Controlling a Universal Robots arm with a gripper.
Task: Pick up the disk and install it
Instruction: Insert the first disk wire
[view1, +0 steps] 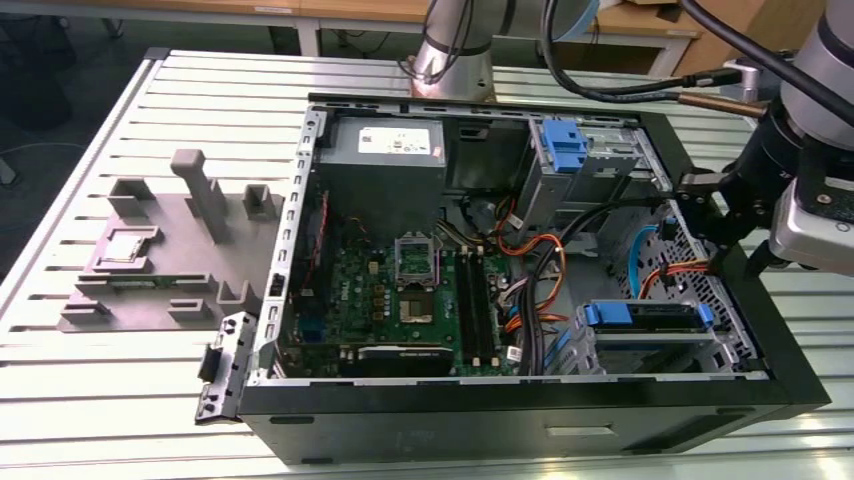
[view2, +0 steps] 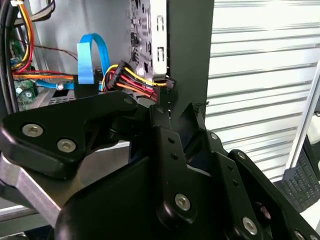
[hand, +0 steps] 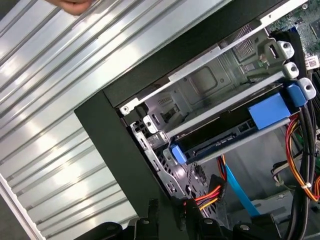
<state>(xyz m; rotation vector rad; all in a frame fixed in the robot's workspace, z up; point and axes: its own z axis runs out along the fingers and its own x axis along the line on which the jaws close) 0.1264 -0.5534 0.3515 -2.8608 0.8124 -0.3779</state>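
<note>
Disk (view1: 643, 316), flat and edged by its bright blue plastic carrier, sits in the grey sheet-metal cage (view1: 654, 350) at the near corner of the case (view1: 534, 420), on the exterior view's right. In the first wrist view the disk (hand: 220, 142) lies in the cage's lower slot, its dark connector edge facing out, and the slot above it is bare metal. The case is a black tower laid on its side with the panel off.

The gripper (view2: 175, 112), black jointed metal with silver bolts, hangs at the case wall just beside the cage. It is partly shut, but I cannot tell whether it grips anything. Close by it run a bundle (view2: 132, 80) of red, yellow and orange wires and a flat blue cable (view2: 92, 55).

Deeper in lie a green board (view1: 400, 290), then a grey box (view1: 380, 160) and a blue bracket (view1: 563, 150). The case rests on a ribbed metal table (view1: 134, 400) that also bears a grey fixture (view1: 160, 260).
</note>
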